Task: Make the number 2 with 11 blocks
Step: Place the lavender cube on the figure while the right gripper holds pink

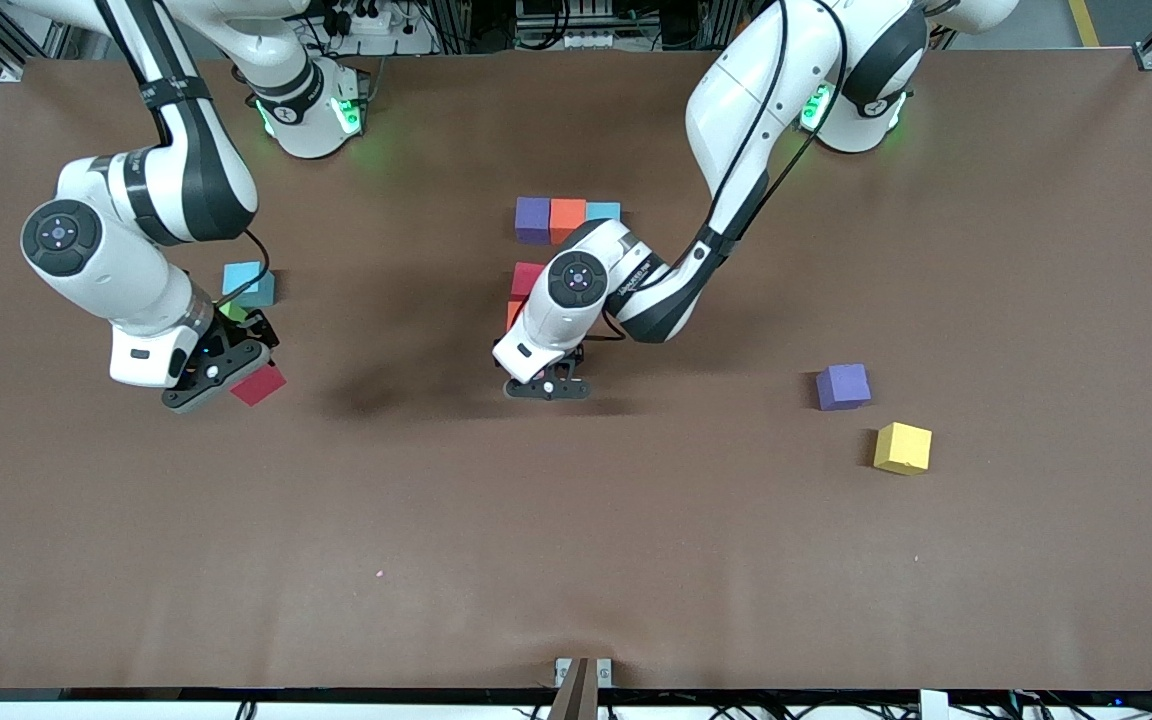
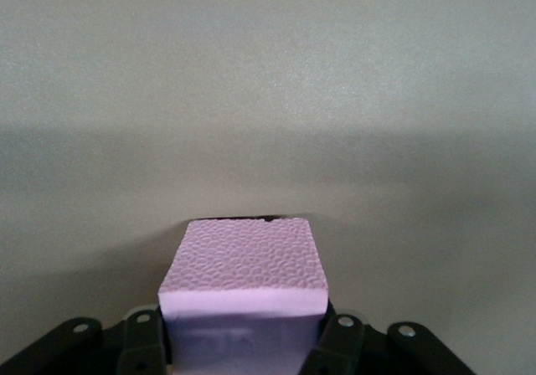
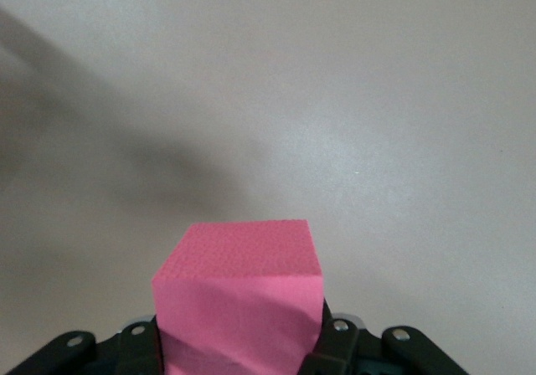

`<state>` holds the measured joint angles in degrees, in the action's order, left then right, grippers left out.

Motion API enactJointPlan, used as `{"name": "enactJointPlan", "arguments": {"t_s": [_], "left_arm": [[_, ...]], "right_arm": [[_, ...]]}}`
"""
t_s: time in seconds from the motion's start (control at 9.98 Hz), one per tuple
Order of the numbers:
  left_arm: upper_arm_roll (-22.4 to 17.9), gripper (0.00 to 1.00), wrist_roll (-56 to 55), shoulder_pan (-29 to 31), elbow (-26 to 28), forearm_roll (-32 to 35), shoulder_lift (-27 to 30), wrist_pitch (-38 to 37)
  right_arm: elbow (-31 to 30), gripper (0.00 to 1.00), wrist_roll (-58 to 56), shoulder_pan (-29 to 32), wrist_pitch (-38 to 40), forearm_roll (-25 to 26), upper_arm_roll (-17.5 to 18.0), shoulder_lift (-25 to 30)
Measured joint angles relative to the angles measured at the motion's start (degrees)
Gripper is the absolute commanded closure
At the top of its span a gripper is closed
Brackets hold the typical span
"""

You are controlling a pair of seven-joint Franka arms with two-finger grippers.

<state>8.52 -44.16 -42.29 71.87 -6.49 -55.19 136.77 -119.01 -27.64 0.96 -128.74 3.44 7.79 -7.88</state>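
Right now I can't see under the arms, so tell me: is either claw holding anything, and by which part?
Left claw holds a pale pink cube by two opposite sides; right claw holds a bright pink cube the same way.

Table (image 1: 576, 560) bare nearer camera (purple cube (image 1: 843, 386), yellow cube (image 1: 903, 447) aside).

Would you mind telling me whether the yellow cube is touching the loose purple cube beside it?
No, in the front view the yellow cube sits apart from the purple cube, with bare table showing between them.
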Motion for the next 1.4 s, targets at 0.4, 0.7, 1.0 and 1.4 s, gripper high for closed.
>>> {"name": "enactJointPlan", "arguments": {"t_s": [0.4,0.7,1.0,1.4], "left_arm": [[0.11,0.34,0.03,-0.09,0.0,0.0,-0.04,0.0],[0.12,0.0,2.11,-0.12,0.01,0.0,-0.45,-0.01],[0.66,0.0,2.78,-0.14,-0.37,-0.01,-0.77,0.04],[0.19,0.0,-0.71,-0.6,-2.2,-0.08,1.99,0.36]], "right_arm": [[0.0,0.74,0.4,-0.18,0.0,-0.03,0.0,-0.07],[0.05,0.74,1.05,-0.2,0.0,-0.04,0.0,-0.07],[0.24,0.74,2.66,-1.18,0.0,-0.06,0.0,-0.08],[0.38,0.74,4.77,-2.56,0.0,-0.06,-0.04,-0.11]]}}
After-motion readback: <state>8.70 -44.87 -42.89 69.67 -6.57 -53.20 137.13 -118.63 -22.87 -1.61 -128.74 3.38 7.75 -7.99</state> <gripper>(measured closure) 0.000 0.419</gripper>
